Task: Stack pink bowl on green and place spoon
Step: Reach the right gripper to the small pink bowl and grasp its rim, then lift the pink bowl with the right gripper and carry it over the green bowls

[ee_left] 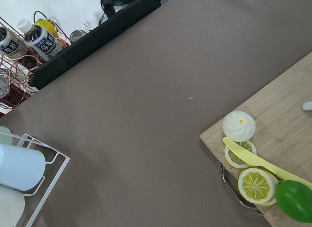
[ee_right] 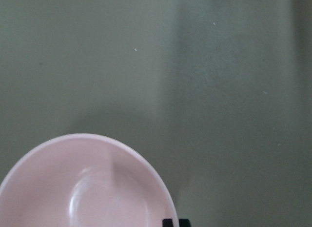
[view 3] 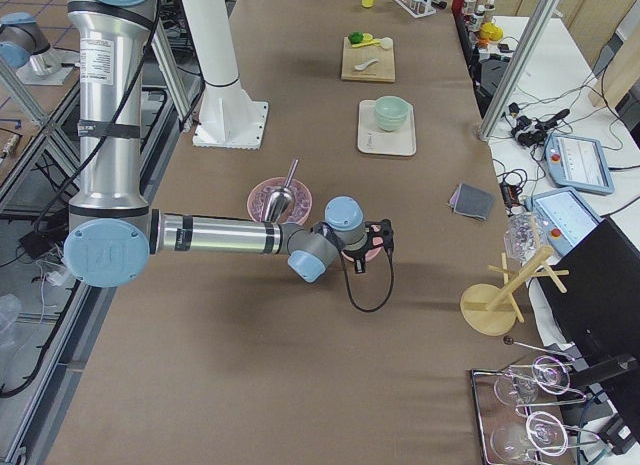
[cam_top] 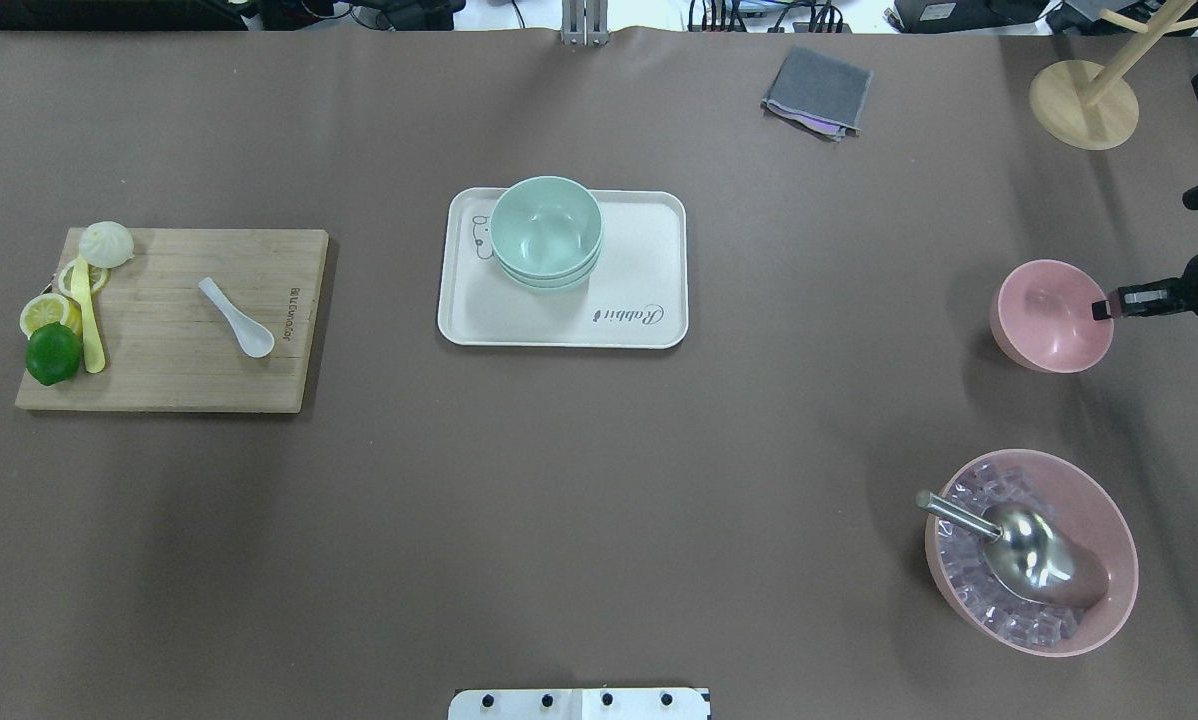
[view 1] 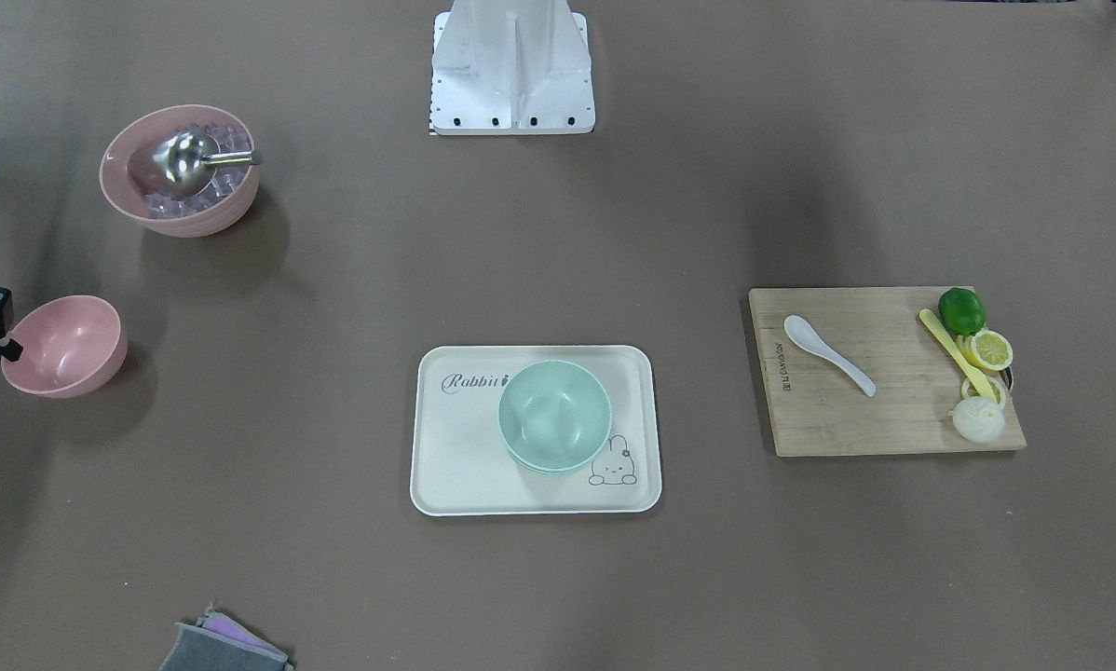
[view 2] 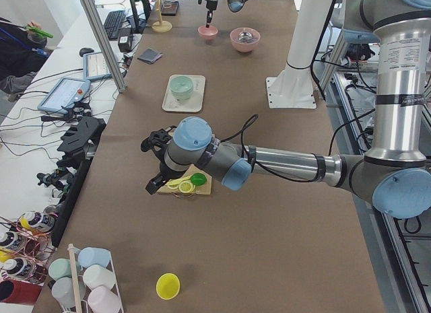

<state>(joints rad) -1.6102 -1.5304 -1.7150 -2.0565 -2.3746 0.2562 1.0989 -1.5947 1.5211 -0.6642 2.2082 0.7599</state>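
Note:
A small pink bowl (cam_top: pixel 1049 320) sits at the table's right side; it also shows in the front view (view 1: pixel 64 345) and the right wrist view (ee_right: pixel 83 188). My right gripper (cam_top: pixel 1101 309) is at its outer rim, its two fingertips close together astride the rim. Stacked green bowls (cam_top: pixel 545 225) stand on a white tray (cam_top: pixel 649 250) in the middle. A white spoon (cam_top: pixel 239 318) lies on a wooden cutting board (cam_top: pixel 179 370) on the left. My left gripper (view 2: pixel 156 184) hangs over the board's outer end; it is open.
A large pink bowl (cam_top: pixel 1109 590) with ice and a metal scoop (cam_top: pixel 1019 540) stands near the small one. A lime (cam_top: pixel 52 353), lemon slices, a yellow knife and a bun lie on the board's left end. A grey cloth (cam_top: pixel 817 90) and a wooden stand (cam_top: pixel 1084 100) are at the far right.

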